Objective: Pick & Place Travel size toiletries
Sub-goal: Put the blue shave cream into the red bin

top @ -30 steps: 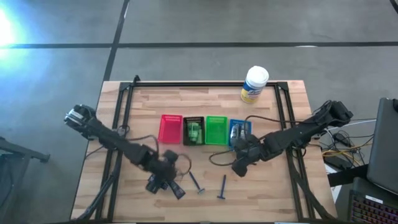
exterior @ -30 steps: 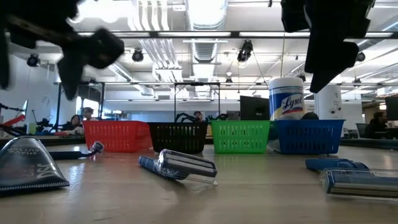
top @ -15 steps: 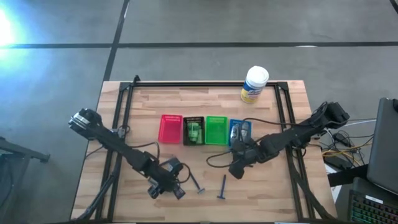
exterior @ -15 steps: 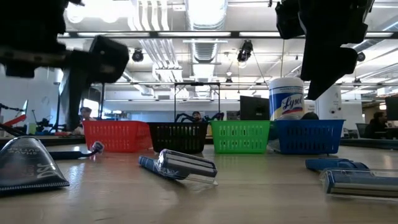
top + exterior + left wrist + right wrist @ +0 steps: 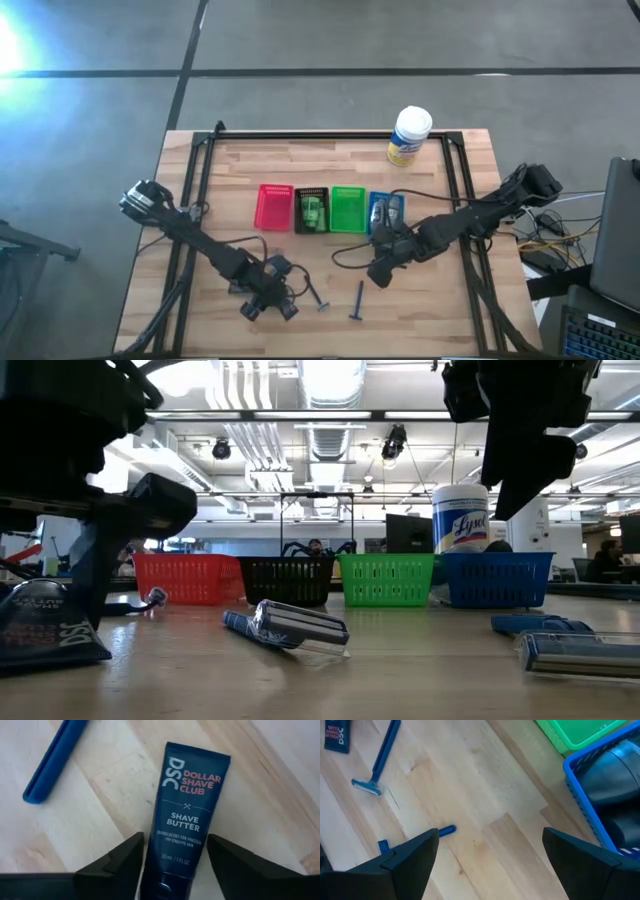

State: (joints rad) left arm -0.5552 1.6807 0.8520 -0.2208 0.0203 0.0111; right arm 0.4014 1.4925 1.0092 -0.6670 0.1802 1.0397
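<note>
A dark blue shave butter tube (image 5: pixel 187 815) lies flat on the wood near the table's near edge (image 5: pixel 285 310). My left gripper (image 5: pixel 175 865) is low over it and open, with one finger on either side of the tube's cap end; I see no touch. In the low view the tube (image 5: pixel 45 625) lies right beside that gripper (image 5: pixel 95 575). Two blue razors (image 5: pixel 316 293) (image 5: pixel 358 300) lie flat to the right of the tube. My right gripper (image 5: pixel 385 268) hangs open above bare wood, between the blue tray and the razors.
Red (image 5: pixel 273 207), black (image 5: pixel 312 210), green (image 5: pixel 348 209) and blue (image 5: pixel 385 210) trays stand in a row mid-table; the black one holds green packets, the blue one grey bottles (image 5: pixel 620 760). A white canister (image 5: pixel 408 135) stands at the far edge. A black frame runs along the table's sides.
My left gripper has come down and a little toward the near edge, from above the tube until its open fingers stand on either side of it. The tube and the razors have stayed where they were.
</note>
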